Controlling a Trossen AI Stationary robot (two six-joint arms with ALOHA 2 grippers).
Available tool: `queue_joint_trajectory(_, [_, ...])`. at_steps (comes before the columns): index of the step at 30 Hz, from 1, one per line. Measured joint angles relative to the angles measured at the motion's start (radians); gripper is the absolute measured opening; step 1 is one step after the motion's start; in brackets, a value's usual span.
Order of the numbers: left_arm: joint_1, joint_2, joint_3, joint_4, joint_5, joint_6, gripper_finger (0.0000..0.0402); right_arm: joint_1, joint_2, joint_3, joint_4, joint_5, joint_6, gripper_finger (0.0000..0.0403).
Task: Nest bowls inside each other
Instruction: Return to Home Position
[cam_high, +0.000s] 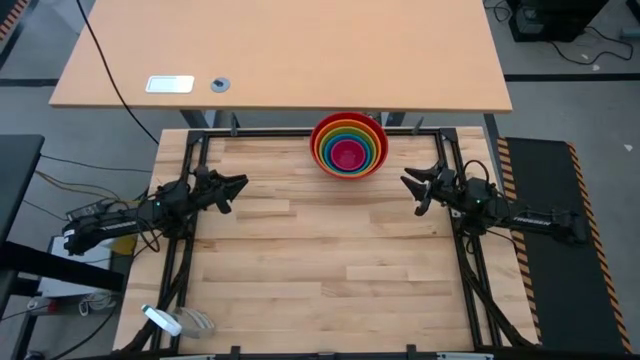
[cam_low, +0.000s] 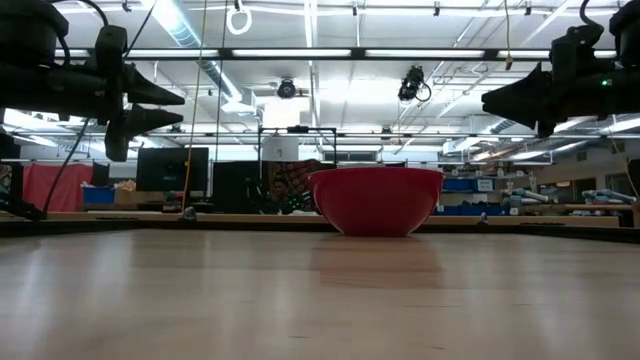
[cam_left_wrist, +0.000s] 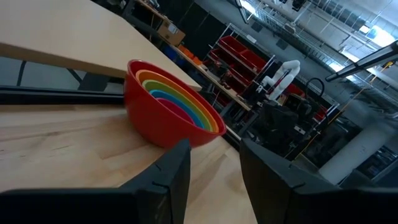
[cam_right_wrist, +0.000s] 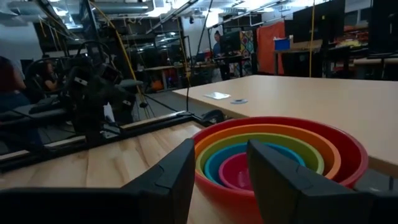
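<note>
The bowls (cam_high: 348, 145) sit nested as one stack at the middle of the table's far edge: red outermost (cam_low: 377, 200), then orange, yellow-green and blue, with pink-magenta innermost (cam_right_wrist: 239, 171). The red bowl rests on its base on the wood. My left gripper (cam_high: 240, 184) hangs level over the table's left side, pointing toward the stack (cam_left_wrist: 171, 112), its fingers a little apart with nothing between them. My right gripper (cam_high: 407, 182) mirrors it over the right side, also open and empty. Both are clear of the bowls.
A black rail frame (cam_high: 190, 150) borders the wooden table. Beyond the far edge stands a light desk (cam_high: 300, 50) with a white card (cam_high: 169, 84) and a small round thing (cam_high: 220, 84). A white and metal object (cam_high: 165, 320) lies at the near left corner.
</note>
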Motion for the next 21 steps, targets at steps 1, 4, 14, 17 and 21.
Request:
queue_joint_trajectory(1, [0.000,0.000,0.000,0.000,0.000,0.000,0.0142,0.000,0.000,0.000,0.000,0.000,0.000,0.0153])
queue_joint_trajectory(4, [0.000,0.000,0.000,0.000,0.000,0.000,0.0142,0.000,0.000,0.000,0.000,0.000,0.000,0.0153])
queue_joint_trajectory(14, [0.000,0.000,0.000,-0.001,0.001,-0.021,0.0142,0.000,0.000,0.000,0.000,-0.001,0.000,0.0153])
queue_joint_trajectory(17, [0.000,0.000,0.000,-0.032,0.001,0.196,0.0142,0.000,0.000,0.000,0.000,-0.001,0.000,0.0153])
queue_joint_trajectory(21, [0.000,0.000,0.000,-0.041,0.002,0.485,0.0142,0.000,0.000,0.000,0.001,-0.001,0.000,0.0153])
